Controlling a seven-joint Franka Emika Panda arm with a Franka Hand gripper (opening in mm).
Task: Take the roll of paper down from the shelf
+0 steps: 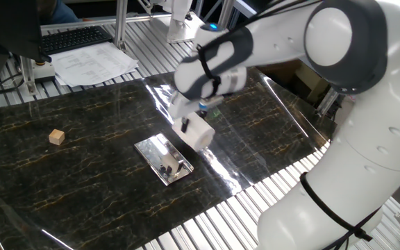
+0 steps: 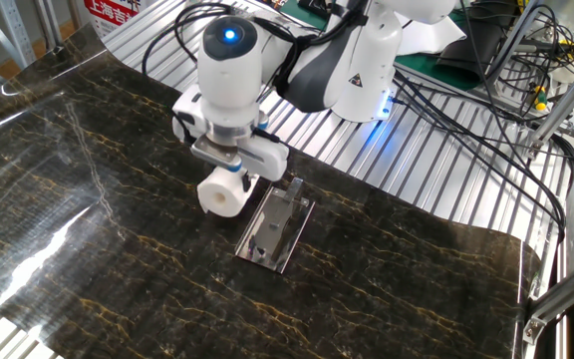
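Paper, light and easily crushed, is what the roll of paper [image 2: 222, 193] is judged to be, gripped across its sides by the gripper [image 2: 230, 176] at centre frame, clear of the shelf [image 2: 273, 227].

Marble table [image 1: 82, 180] — shelf [image 1: 162, 159], cube [image 1: 57, 137].
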